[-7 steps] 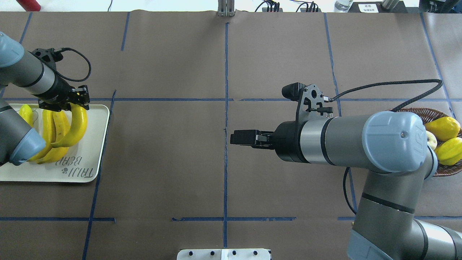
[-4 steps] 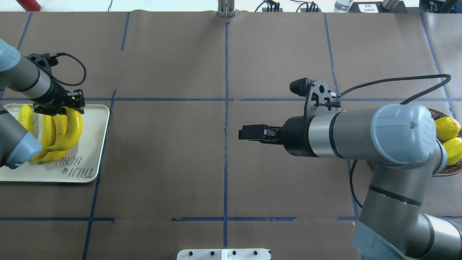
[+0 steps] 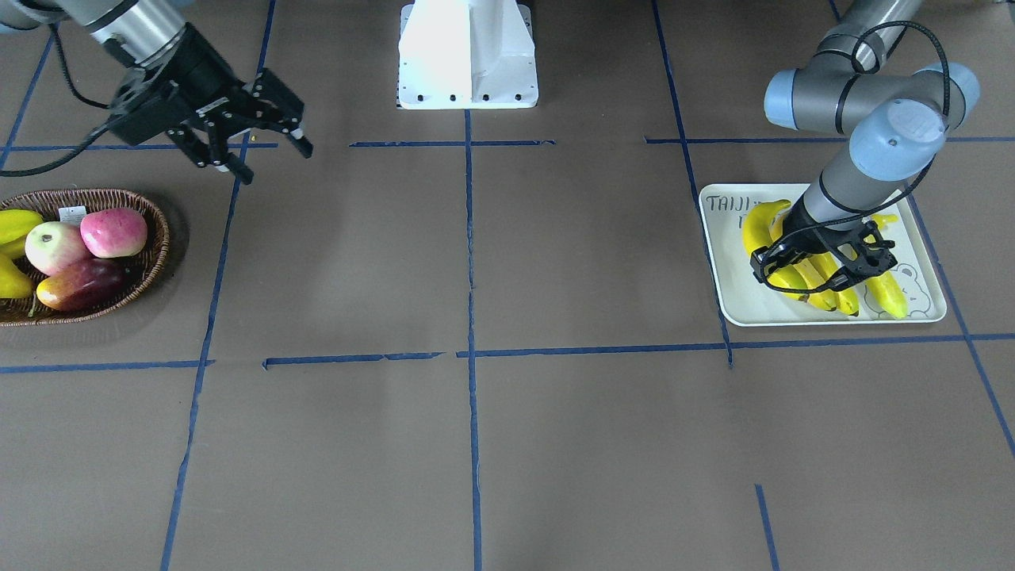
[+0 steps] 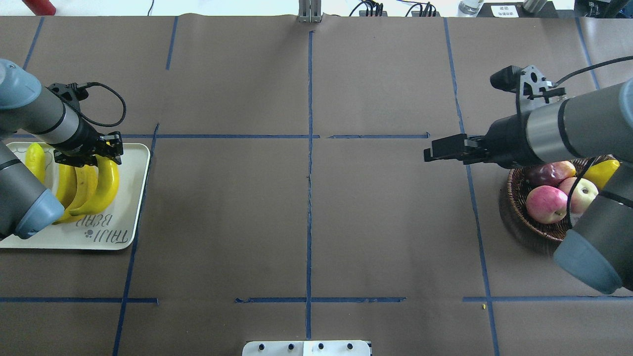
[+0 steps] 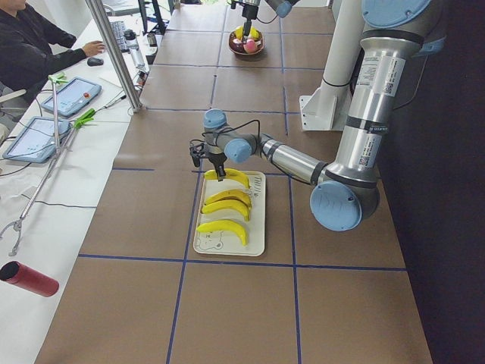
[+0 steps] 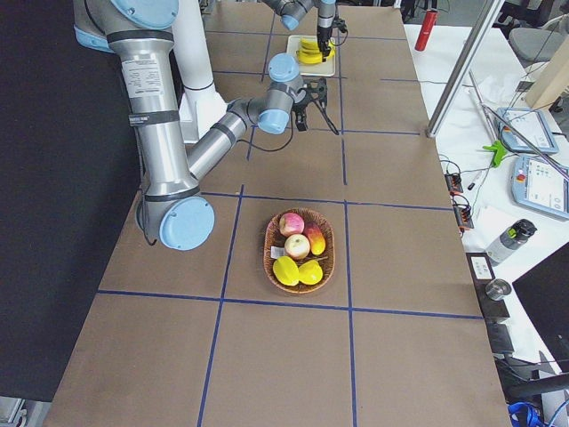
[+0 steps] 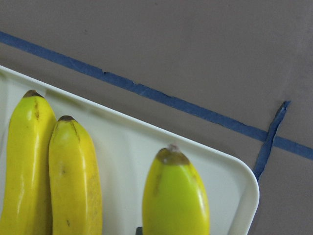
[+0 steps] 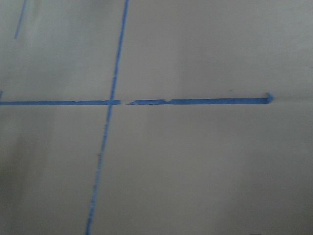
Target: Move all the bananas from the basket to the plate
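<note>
Three of the four bananas (image 4: pixel 84 188) are on the plate (image 4: pixel 132 193), which sits out at the table's 9 o'clock edge in the overhead view. Two of them lie packed side by side, running from 12 to 6. A third banana (image 4: pixel 34 158) lies apart at their 9 o'clock, partly behind the left arm. The "TAIJI BEAR" lettering (image 4: pixel 106 233) runs along the plate's 6 o'clock edge.

The left gripper (image 4: pixel 99 151) is low over the 12 o'clock end of the fourth banana (image 4: pixel 106 183), the one on the pair's 3 o'clock side. Clamped or let go? Clamped: its fingers hold the banana just above the plate. Its wrist camera shows three brown-tipped banana ends near a rounded corner of the plate.

Across at 3 o'clock sits the basket (image 4: pixel 514 217), well apart from the plate. It holds two apples (image 4: pixel 546 203), a mango (image 4: pixel 549 173) and yellow fruit (image 4: pixel 601 170). The right gripper (image 3: pixel 273 162) hangs over bare table (image 4: pixel 222 222) at the basket's 10 o'clock, its fingers spread wide with nothing between them. Its wrist camera sees only blurred brown surface and crossed blue tape (image 8: pixel 115 102).

At the table's 6 o'clock edge stands the white base (image 3: pixel 468 55).
</note>
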